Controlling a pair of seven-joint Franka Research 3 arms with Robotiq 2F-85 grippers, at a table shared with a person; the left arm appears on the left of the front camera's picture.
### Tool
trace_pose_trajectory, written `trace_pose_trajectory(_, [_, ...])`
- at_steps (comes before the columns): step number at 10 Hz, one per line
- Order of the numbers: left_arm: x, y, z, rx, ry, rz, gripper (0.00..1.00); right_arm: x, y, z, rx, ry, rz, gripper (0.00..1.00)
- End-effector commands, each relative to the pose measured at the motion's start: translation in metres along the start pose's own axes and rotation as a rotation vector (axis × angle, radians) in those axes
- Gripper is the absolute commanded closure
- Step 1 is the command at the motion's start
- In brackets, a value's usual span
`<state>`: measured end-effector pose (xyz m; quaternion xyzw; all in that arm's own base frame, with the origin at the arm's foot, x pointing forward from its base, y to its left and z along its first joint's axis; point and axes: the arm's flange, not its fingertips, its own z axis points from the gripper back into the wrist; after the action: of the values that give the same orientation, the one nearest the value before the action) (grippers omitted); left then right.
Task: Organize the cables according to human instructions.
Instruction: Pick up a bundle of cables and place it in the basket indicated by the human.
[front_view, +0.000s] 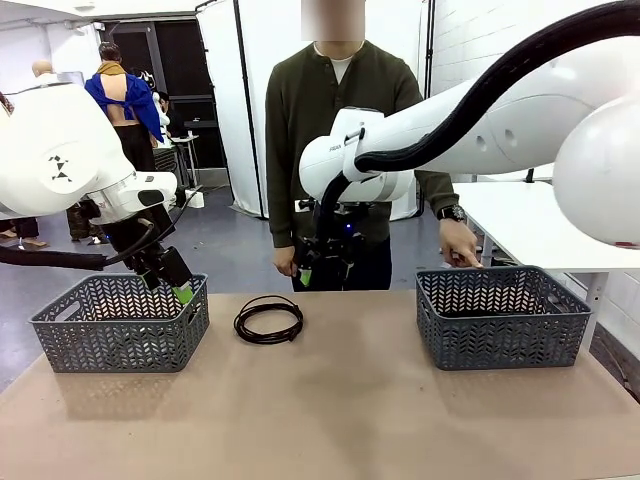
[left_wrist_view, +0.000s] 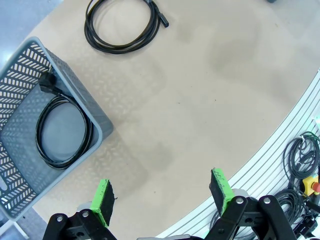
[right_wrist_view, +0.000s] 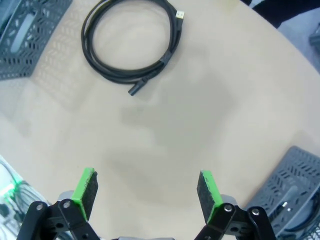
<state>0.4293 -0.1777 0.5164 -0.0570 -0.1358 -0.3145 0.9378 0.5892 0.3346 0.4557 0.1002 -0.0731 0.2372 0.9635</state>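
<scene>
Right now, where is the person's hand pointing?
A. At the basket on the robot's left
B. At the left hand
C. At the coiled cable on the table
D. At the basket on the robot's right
D: the person's hand has a finger lowered to the far rim of the right basket, well away from the coiled cable lying on the table.

We hold our left gripper low on our left side, jaws spread wide and empty. Our right arm reaches across the middle, its right gripper pointing down, jaws wide apart, gripping nothing.
</scene>
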Motion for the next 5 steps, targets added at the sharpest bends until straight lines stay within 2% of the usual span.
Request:
trace_pose_trajectory(1, [0.000, 0.001, 0.000, 0.004, -0.013, 0.001, 0.00, 0.029, 0.015, -0.009, -0.030, 0.044, -0.080, 0.00])
trace_pose_trajectory(3, [0.000, 0.001, 0.000, 0.004, -0.013, 0.001, 0.00, 0.050, 0.026, -0.026, -0.025, 0.067, -0.159, 0.00])
trace_pose_trajectory(5, [0.000, 0.001, 0.000, 0.004, -0.013, 0.001, 0.00, 0.063, 0.030, -0.048, -0.099, 0.064, -0.211, 0.00])
